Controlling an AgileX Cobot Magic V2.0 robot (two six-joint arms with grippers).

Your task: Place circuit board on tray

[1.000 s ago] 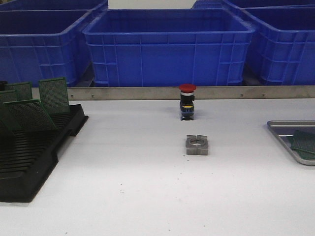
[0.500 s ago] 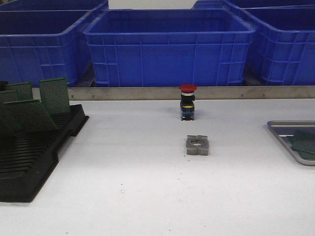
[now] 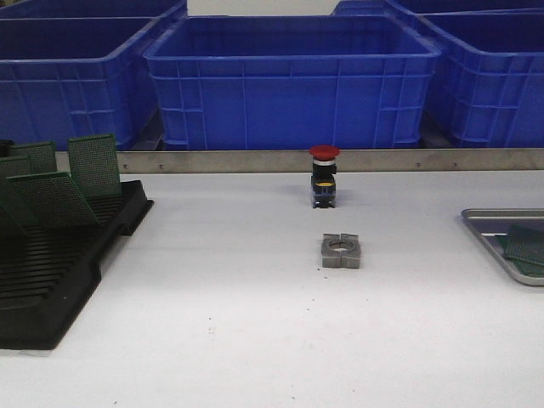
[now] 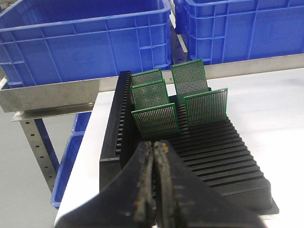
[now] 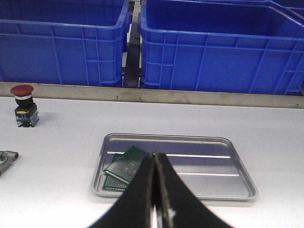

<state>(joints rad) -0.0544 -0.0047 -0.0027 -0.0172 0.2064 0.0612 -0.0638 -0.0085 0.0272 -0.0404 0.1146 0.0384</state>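
Several green circuit boards (image 3: pixel 92 165) stand upright in a black slotted rack (image 3: pixel 51 280) at the table's left; they also show in the left wrist view (image 4: pixel 156 120). My left gripper (image 4: pixel 153 145) is shut and empty, just short of the rack (image 4: pixel 218 152). The grey metal tray (image 5: pixel 190 190) lies at the right, with two green boards (image 5: pixel 124 169) lying flat in one end; its edge shows in the front view (image 3: pixel 493 246). My right gripper (image 5: pixel 156 159) is shut and empty, above the tray's near side. Neither gripper shows in the front view.
A red-capped push button (image 3: pixel 324 175) stands at the table's back middle. A grey metal block with a round hole (image 3: pixel 341 251) lies in front of it. Blue plastic crates (image 3: pixel 293 81) line the back behind a metal rail (image 3: pixel 255 160).
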